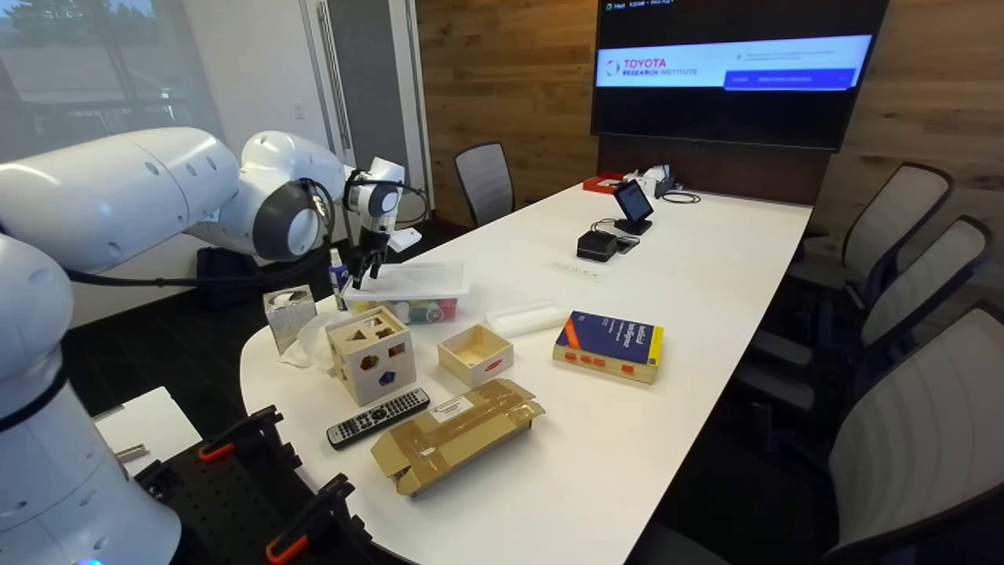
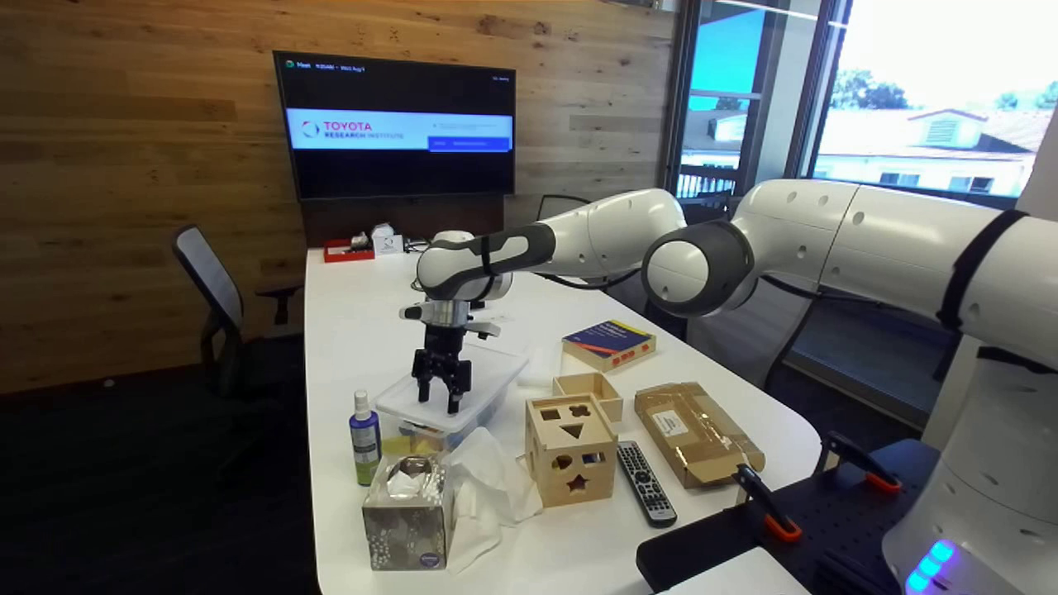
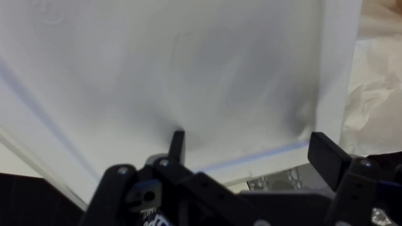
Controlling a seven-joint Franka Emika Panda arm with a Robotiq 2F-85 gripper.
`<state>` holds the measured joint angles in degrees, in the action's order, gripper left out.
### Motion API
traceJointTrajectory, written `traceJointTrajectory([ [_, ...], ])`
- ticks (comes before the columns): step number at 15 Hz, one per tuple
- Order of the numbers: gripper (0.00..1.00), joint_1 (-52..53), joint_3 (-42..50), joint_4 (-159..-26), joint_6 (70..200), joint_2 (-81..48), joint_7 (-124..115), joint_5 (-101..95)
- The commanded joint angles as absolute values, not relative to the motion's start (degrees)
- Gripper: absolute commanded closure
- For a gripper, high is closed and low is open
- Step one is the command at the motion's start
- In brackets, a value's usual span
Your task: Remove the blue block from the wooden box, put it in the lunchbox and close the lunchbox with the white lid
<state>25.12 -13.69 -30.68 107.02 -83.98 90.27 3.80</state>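
The lunchbox (image 1: 431,311) is a clear plastic bin with coloured things inside; it also shows in an exterior view (image 2: 413,438). The white lid (image 1: 430,276) lies on top of it; whether it is fully seated I cannot tell. The lid (image 2: 494,370) fills much of the wrist view (image 3: 220,78). My gripper (image 1: 365,279) is open and empty, pointing down just above or touching the lid, near one end (image 2: 438,403) (image 3: 248,133). The wooden box (image 1: 349,345) (image 2: 550,487) stands beside the lunchbox. A blue patch (image 1: 387,378) shows in its low hole; I cannot tell if it is the blue block.
A spray bottle (image 2: 364,442), a tissue box (image 2: 409,525) and crumpled tissue (image 2: 496,475) stand close by. A small open wooden tray (image 1: 455,365), a remote (image 1: 379,417), flattened cardboard (image 1: 463,431) and the blue-and-yellow book-like box (image 1: 608,345) lie on the table.
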Motion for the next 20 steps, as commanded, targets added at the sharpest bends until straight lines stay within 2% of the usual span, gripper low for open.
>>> traceJointTrajectory([
  [1,0.0,24.45,-14.06,-29.92,108.21,-83.98,88.68,5.07],
  [10,0.0,25.52,-7.98,-25.88,112.91,-83.94,79.14,-0.21],
  [20,0.0,17.52,4.64,-25.93,116.17,-84.23,58.99,-5.56],
])
